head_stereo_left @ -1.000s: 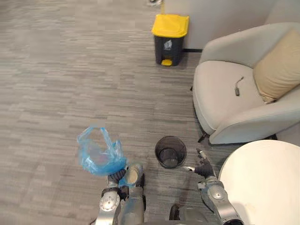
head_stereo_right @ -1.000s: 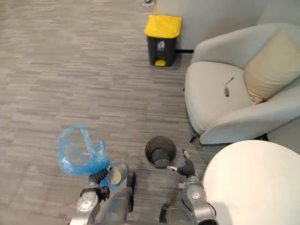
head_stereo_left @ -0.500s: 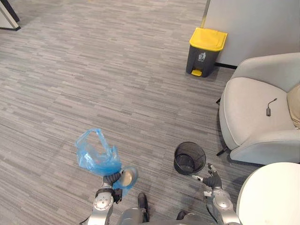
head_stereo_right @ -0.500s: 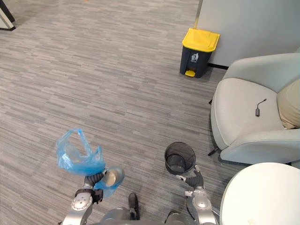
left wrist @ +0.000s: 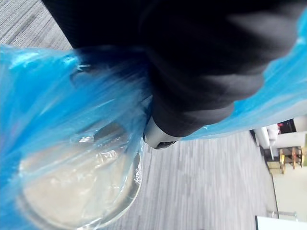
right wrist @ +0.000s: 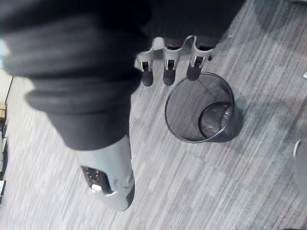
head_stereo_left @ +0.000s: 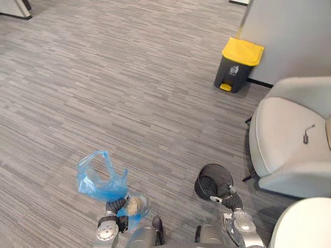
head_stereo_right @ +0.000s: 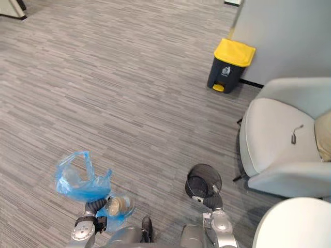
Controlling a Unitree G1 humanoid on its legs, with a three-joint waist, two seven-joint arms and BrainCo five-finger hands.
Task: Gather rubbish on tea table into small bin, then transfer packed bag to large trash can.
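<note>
Grey floor (head_stereo_left: 129, 77): blue bag (head_stereo_left: 98, 178) at L hand (left wrist: 201, 62) (bin (head_stereo_left: 213, 181) nearby)

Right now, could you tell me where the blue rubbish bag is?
In the left eye view the blue rubbish bag is at lower left, raised off the floor at the left hand, well left of the black mesh bin.

The armchair (head_stereo_left: 282, 150) and a cushion (head_stereo_right: 325, 139) are cut off at the right edge, the round table (head_stereo_left: 305, 225) at the lower right corner. A small dark item (head_stereo_left: 307, 134) on the seat cannot be identified. At lower left, the left hand (head_stereo_left: 114, 205) is largely buried in the blue bag (head_stereo_left: 95, 178), whose round contents (left wrist: 76, 189) are blurred by plastic.
</note>
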